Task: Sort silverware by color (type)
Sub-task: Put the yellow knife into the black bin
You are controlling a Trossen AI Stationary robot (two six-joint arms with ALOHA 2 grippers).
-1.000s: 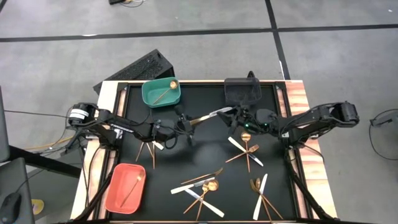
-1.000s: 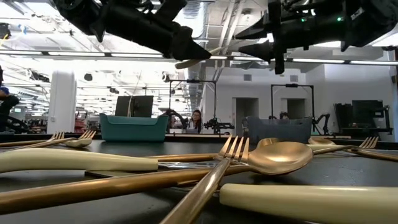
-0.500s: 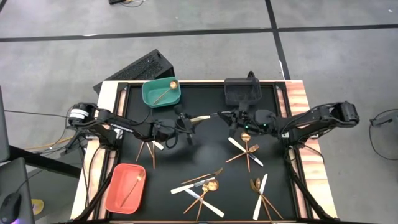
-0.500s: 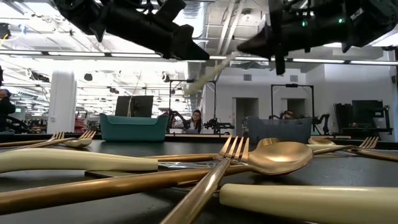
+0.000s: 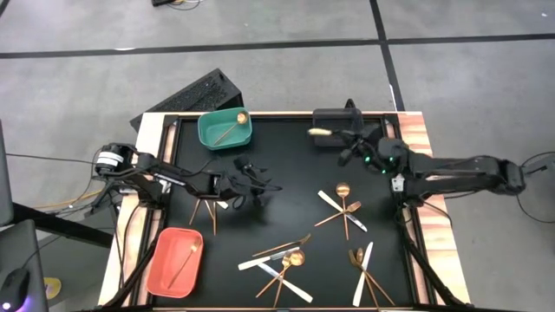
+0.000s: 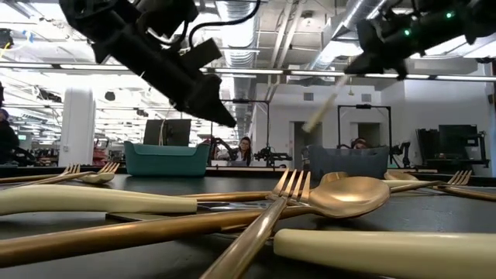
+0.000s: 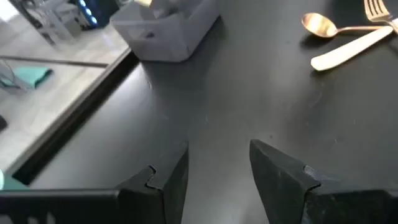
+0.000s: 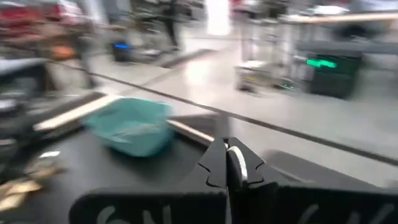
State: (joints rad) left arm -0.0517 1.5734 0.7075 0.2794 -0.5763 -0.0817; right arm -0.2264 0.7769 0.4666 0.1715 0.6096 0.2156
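My right gripper (image 5: 347, 140) is shut on a white-handled knife (image 5: 321, 132) and holds it above the black bin (image 5: 334, 117) at the table's far edge. My left gripper (image 7: 217, 174) stands open near the table's middle (image 5: 260, 180), a little above the mat, with nothing between its fingers. Gold forks and spoons and more white-handled knives lie flat in loose heaps (image 5: 282, 260) (image 5: 345, 208) (image 5: 364, 270). A gold spoon (image 5: 231, 126) lies in the teal bin (image 5: 212, 139). A gold utensil (image 5: 182, 260) lies in the salmon bin (image 5: 165, 277). My right gripper pinches the knife's pale blade end (image 8: 237, 163) between its two fingers. The fingers come nearly level from the table's right side. The knife is lifted clear and slants down away from the fingers, its white handle (image 6: 318, 116) free over the black bin.
The bare black mat (image 7: 249, 93) lies in front of my left gripper. Several gold forks (image 5: 208, 208) lie just near of the left arm. Wooden side strips (image 5: 414, 130) edge the table. People and equipment show in the room behind, in the low view.
The knife hung between both grippers, its handle in the left one. My right gripper has taken its blade end and carried it toward the far right, over the black bin. My left gripper has opened, let go and tipped down toward the mat.
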